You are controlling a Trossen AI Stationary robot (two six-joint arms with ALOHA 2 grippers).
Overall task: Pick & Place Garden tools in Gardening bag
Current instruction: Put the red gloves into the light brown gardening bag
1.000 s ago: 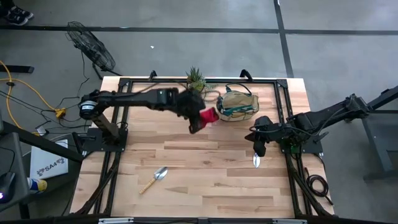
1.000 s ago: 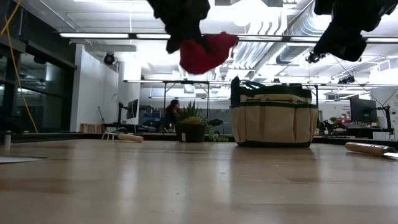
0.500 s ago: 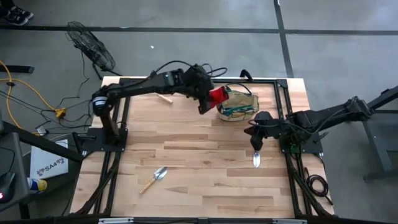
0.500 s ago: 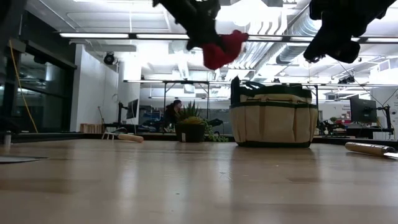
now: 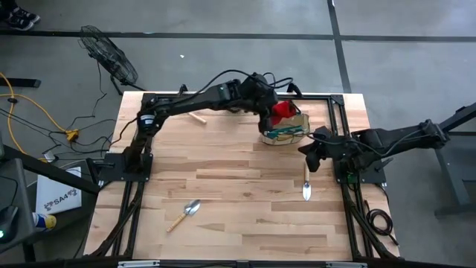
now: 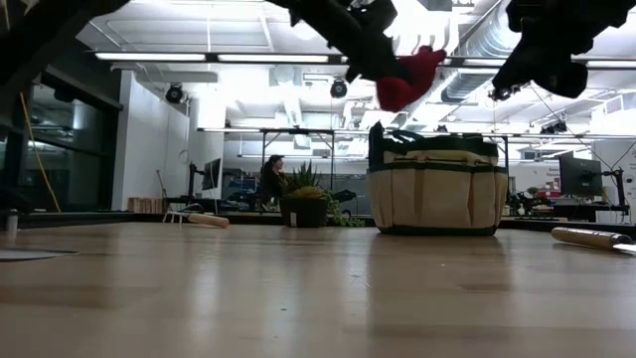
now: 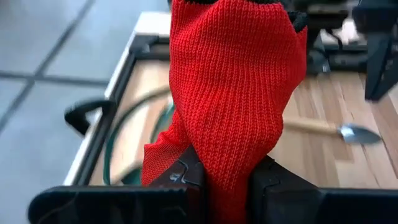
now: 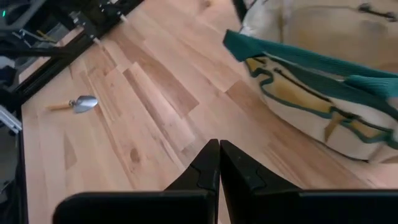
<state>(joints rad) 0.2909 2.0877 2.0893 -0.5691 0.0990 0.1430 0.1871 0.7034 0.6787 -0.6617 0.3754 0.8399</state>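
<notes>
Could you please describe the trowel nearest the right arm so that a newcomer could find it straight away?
Start at the gardening bag at the far side of the table, then look just toward the near side of the right gripper. The trowel lies there alone on bare wood, blade pointing toward the near edge. The other trowel lies far off toward the left arm's side.

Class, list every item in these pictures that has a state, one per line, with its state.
Left gripper: shut on the red glove, above the bag.
Red glove: held, hanging.
Gardening bag: upright, open.
Right gripper: shut, empty, beside the bag.
Two trowels: lying flat on the table.
</notes>
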